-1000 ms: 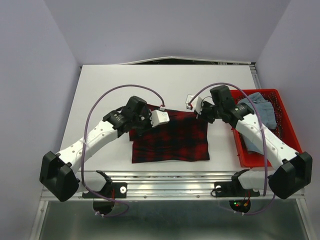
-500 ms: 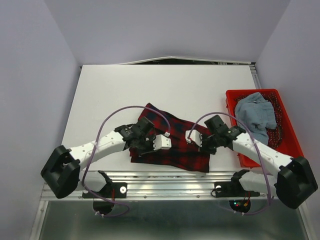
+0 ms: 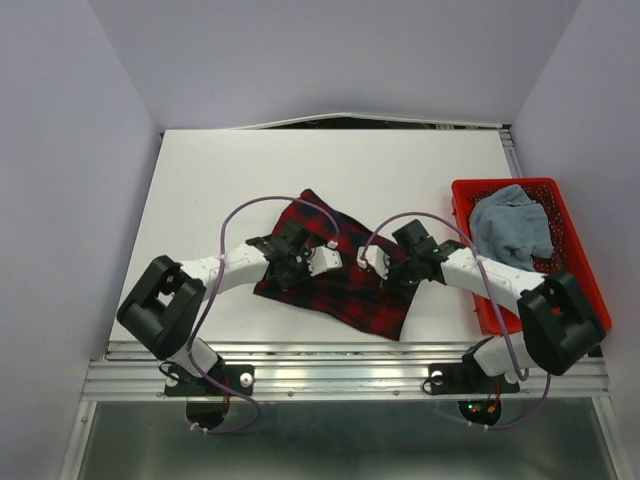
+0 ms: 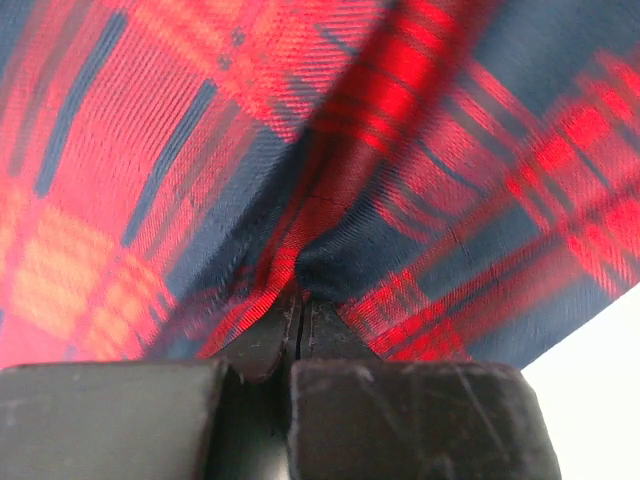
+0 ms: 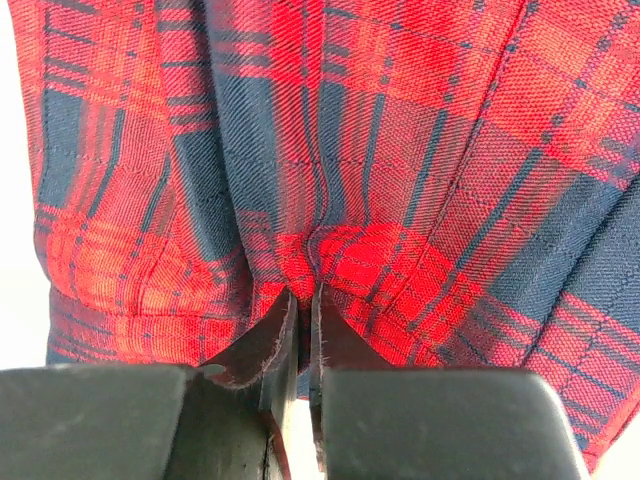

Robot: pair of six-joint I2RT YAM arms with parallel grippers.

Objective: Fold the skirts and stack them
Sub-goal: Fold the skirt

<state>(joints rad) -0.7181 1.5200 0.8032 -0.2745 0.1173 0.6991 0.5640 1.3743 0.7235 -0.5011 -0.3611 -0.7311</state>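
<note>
The red-and-navy plaid skirt (image 3: 345, 290) lies bunched and skewed on the white table (image 3: 220, 190), one corner pointing away from the arms. My left gripper (image 3: 303, 264) is shut on a pinch of its cloth (image 4: 330, 180), the jaws (image 4: 302, 300) pressed together. My right gripper (image 3: 388, 268) grips another fold (image 5: 400, 150) of the same skirt, its jaws (image 5: 304, 300) a sliver apart with plaid between them. The light blue-grey skirt (image 3: 511, 228) sits crumpled in the red basket (image 3: 484, 300) at the right.
The red basket stands at the table's right edge, close to my right arm. The near table edge has a metal rail (image 3: 340, 362). White walls close in the table on the left and the far side.
The skirt lay flat as a rectangle. Both grippers dragged its far edge toward the near edge, then shifted back a little, leaving the cloth rumpled and turned. The right jaws have stayed tight.
</note>
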